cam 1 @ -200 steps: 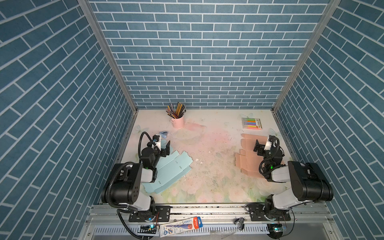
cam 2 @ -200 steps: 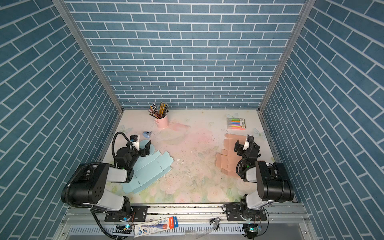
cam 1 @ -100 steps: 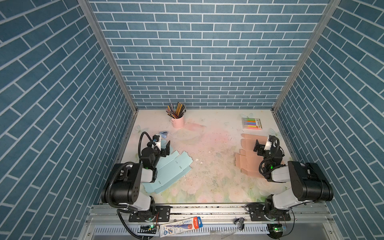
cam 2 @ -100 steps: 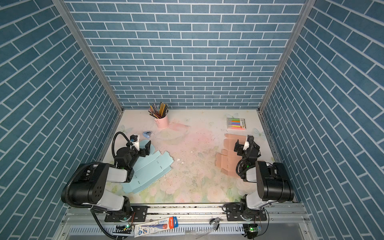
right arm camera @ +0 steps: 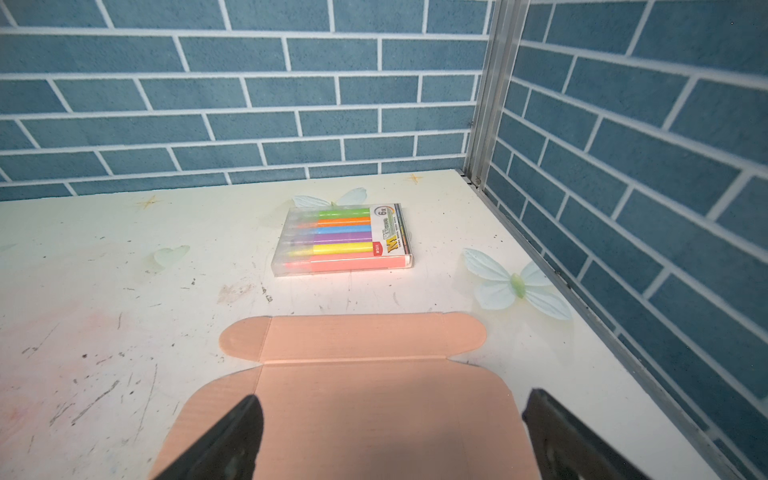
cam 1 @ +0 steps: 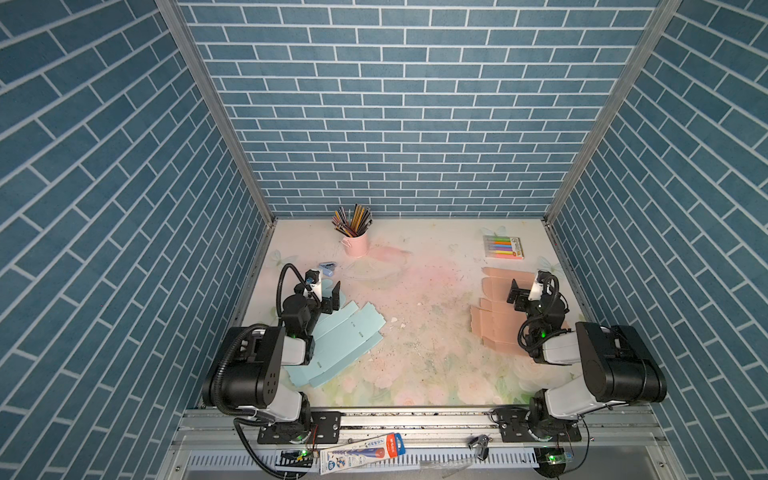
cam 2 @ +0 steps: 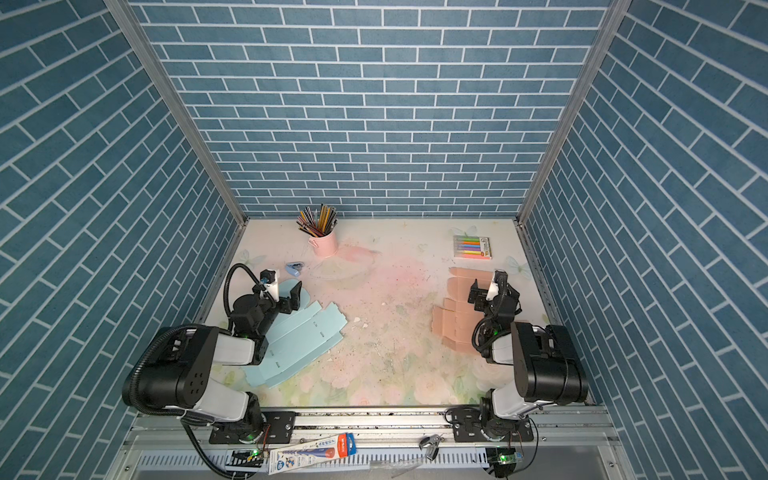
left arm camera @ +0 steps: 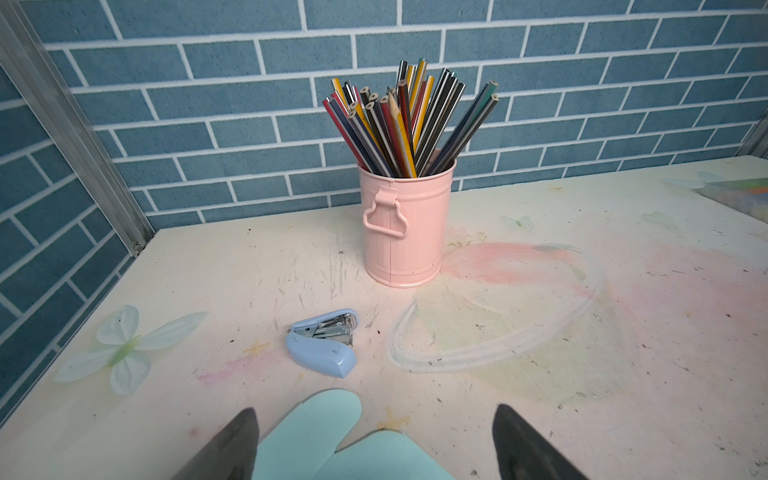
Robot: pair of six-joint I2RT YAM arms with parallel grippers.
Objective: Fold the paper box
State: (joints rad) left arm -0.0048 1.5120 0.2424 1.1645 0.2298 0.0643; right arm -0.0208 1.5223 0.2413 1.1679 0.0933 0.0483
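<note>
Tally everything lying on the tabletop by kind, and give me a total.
Unfolded paper boxes: 2 (light blue box, peach box)
Pink bucket of pencils: 1
Blue stapler: 1
Pack of markers: 1
Total: 5

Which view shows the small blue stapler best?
The left wrist view: the stapler lies close and sharp, its metal staple channel visible. In both top views the stapler is only a tiny blue speck. The right wrist view does not show it.
</note>
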